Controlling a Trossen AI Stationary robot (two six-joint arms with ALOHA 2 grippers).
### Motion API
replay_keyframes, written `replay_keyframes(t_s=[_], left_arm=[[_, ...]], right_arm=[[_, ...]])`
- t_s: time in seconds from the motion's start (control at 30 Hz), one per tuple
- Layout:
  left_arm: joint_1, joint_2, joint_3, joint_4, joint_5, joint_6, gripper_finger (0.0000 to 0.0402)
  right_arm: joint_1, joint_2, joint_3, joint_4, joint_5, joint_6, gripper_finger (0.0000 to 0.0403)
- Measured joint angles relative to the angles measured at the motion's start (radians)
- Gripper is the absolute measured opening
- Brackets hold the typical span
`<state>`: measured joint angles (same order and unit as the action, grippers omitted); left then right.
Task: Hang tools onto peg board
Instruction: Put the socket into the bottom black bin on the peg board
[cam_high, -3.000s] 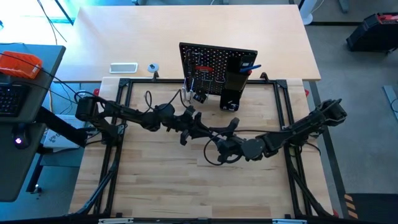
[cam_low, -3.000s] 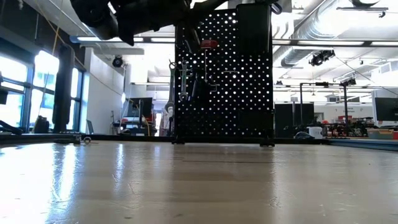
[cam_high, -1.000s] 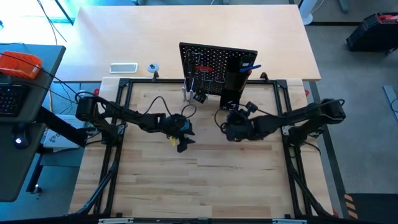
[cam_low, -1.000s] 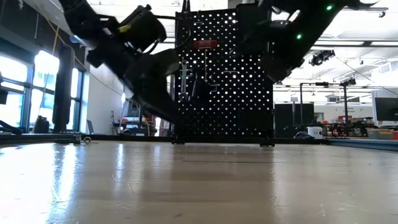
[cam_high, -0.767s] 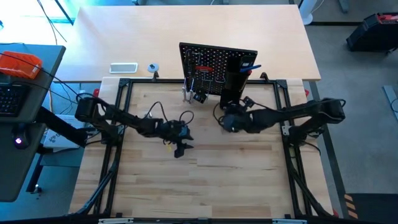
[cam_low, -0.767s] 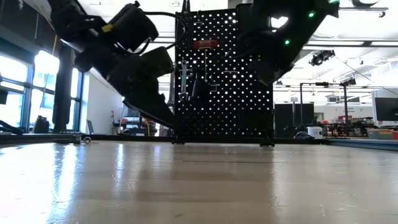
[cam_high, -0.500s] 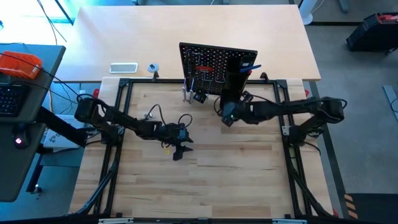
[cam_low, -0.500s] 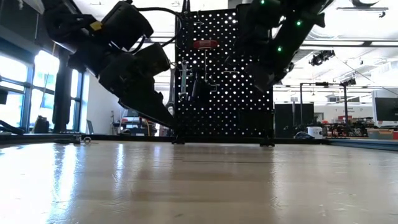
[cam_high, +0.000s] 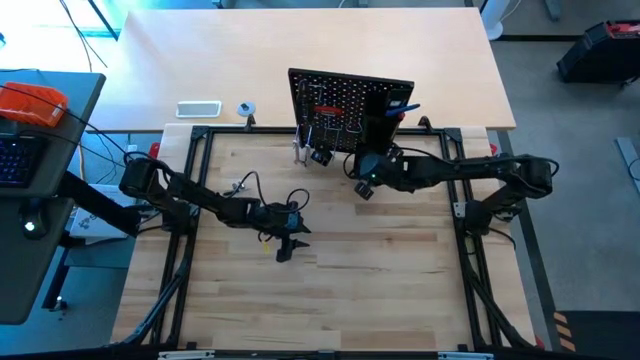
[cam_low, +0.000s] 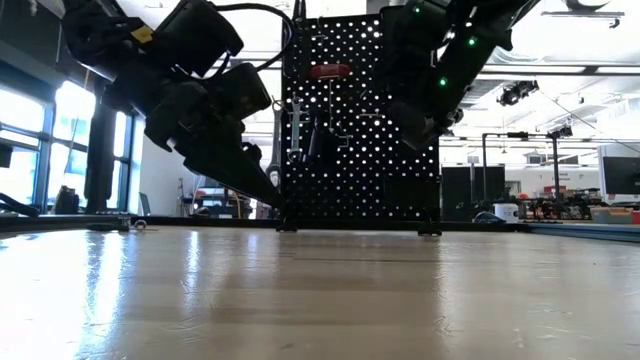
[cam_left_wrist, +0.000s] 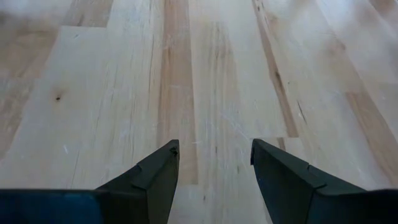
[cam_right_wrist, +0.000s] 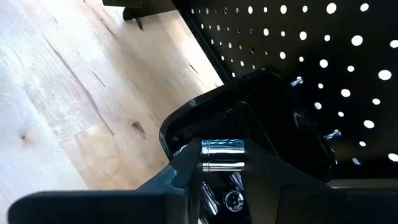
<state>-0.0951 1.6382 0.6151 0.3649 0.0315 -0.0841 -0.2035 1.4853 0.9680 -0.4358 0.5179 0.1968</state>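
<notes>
Now right gripper (cam_right_wrist: 222, 163) tilted over box holder (cam_right_wrist: 249, 118).

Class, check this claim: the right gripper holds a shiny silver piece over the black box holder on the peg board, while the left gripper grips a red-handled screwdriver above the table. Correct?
Not quite. The left wrist view shows the left gripper with open jaws and nothing between them, above the bare table. The rest stands: the right gripper holds the shiny silver piece over the black box holder on the peg board.

a lab: exposed ceiling ducts (cam_low: 520, 45), equipment benches (cam_low: 560, 208) behind.
</notes>
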Motion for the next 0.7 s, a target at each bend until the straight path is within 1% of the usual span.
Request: replay_keyframes(t_s=[0.23, 0.3, 0.47, 0.53, 0.6, 0.7], left_arm=[[0.000, 0.000, 0.000, 0.000, 0.000, -0.008, 0.0195], [0.000, 0.000, 0.000, 0.000, 0.000, -0.012, 0.0195], [0.000, 0.000, 0.000, 0.000, 0.000, -0.023, 0.0195], [0.000, 0.000, 0.000, -0.001, 0.000, -0.027, 0.0195], [0.000, 0.000, 0.000, -0.002, 0.000, -0.029, 0.0195], [0.000, 0.000, 0.000, -0.009, 0.000, -0.035, 0.0195]], right_arm=[[0.001, 0.000, 0.000, 0.000, 0.000, -0.022, 0.0092], [0.001, 0.000, 0.000, 0.000, 0.001, -0.022, 0.0106], [0.001, 0.000, 0.000, 0.001, 0.008, -0.018, 0.0162], [0.001, 0.000, 0.000, 0.000, 0.016, -0.014, 0.0178], [0.001, 0.000, 0.000, 0.000, 0.018, -0.014, 0.0186], [0.006, 0.000, 0.000, 0.000, 0.022, -0.006, 0.0189]])
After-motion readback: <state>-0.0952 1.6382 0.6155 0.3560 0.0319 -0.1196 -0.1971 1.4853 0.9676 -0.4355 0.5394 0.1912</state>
